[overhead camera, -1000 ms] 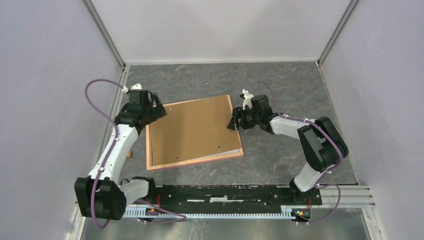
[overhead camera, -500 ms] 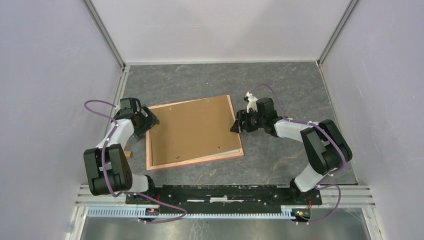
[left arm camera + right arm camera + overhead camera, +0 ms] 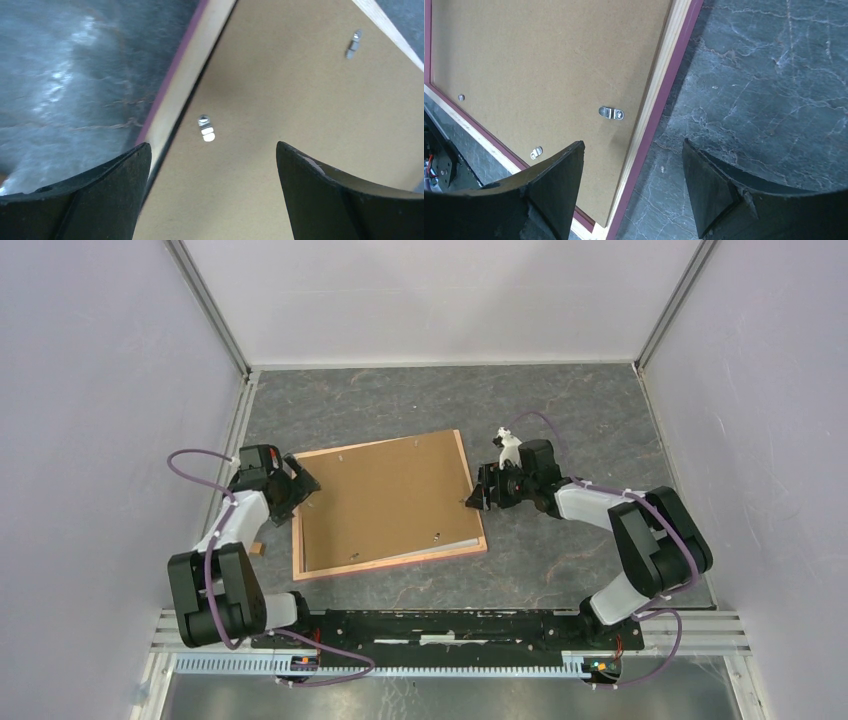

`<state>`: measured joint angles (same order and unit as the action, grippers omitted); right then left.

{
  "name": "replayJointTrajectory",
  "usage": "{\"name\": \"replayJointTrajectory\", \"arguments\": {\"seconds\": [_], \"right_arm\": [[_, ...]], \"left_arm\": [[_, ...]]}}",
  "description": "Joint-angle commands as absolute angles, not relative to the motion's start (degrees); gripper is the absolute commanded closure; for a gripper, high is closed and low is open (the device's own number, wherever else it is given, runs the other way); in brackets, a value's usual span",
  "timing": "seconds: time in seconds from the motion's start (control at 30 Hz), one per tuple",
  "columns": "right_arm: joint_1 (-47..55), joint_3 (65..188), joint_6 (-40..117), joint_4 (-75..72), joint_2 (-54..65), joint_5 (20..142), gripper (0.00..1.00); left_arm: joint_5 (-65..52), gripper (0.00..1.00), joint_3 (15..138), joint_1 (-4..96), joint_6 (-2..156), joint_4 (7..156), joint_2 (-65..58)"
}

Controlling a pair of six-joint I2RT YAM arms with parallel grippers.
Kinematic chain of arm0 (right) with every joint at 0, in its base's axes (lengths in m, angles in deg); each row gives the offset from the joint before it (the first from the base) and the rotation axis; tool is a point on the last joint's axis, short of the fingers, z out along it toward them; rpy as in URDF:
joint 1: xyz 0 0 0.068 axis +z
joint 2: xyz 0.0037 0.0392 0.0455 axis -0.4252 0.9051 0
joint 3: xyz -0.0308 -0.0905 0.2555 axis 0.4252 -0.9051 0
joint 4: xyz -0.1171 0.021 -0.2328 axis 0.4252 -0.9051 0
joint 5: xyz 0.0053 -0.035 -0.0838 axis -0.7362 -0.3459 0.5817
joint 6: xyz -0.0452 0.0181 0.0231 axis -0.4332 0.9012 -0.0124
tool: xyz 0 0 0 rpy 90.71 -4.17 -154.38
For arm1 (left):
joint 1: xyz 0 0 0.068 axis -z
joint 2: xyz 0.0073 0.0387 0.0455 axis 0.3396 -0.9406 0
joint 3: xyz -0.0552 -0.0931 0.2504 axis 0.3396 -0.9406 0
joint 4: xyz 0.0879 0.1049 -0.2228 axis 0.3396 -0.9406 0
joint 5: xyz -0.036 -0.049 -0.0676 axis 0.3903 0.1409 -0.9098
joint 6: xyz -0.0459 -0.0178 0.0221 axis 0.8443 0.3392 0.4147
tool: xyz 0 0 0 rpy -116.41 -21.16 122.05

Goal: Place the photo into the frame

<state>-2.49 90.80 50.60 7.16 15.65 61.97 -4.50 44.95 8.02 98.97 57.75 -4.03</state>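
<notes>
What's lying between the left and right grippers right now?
The frame, back side up, with the brown backing board inside its rails, fills that stretch. The top external view shows it.

No readable text, label, brand, number or sign in any view.
</notes>
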Motion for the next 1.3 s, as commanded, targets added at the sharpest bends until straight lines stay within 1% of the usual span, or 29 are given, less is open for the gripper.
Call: {"name": "replayJointTrajectory", "arguments": {"seconds": [0.0,0.13,0.27,0.33,0.47,0.6,0.7,0.83,0.93,1.03,1.27], "right_arm": [[-2.93,90.5,49.28,7.64,13.51,61.34,0.23],[-2.9,90.11,50.2,9.1,13.95,59.72,0.23],[-2.87,89.4,50.6,8.96,13.01,58.98,0.24],[-2.84,89.11,50.89,8.57,12.34,58.25,0.28],[-2.84,88.01,51.52,8.56,10.98,56.1,0.34],[-2.79,87.1,51.84,9.1,9.73,56.87,0.38],[-2.83,87.21,52.81,11.05,10.79,56.79,0.42],[-2.86,90.25,52.34,10.56,13.42,57.68,0.49],[-2.93,91.72,52.04,10.29,15.28,58.6,0.51],[-3.04,92.74,51.77,10.54,16.77,59.23,0.53],[-3.02,93.88,51.55,10.75,18.77,59.68,0.52]], "left_arm": [[7.45,0.0,43.46,8.05,102.04,56.72,2.08],[8.2,0.0,40.96,7.99,105.36,58.13,1.4],[4.05,0.0,38.89,8.04,106.3,61.32,-0.13],[3.27,0.0,38.93,8.0,106.47,61.19,-1.52],[-2.75,0.0,38.99,8.09,106.95,62.06,-3.54],[-5.86,0.0,36.54,8.1,109.07,64.55,-3.37],[-6.31,0.0,35.37,8.08,109.49,65.35,-3.62],[-6.54,0.0,34.91,8.04,109.47,65.49,-3.71],[-6.31,0.0,34.91,8.07,109.12,65.19,-3.43],[-5.99,0.0,34.64,8.15,109.18,65.17,-2.8],[-6.16,0.0,34.54,8.03,109.03,65.1,-2.45]]}}
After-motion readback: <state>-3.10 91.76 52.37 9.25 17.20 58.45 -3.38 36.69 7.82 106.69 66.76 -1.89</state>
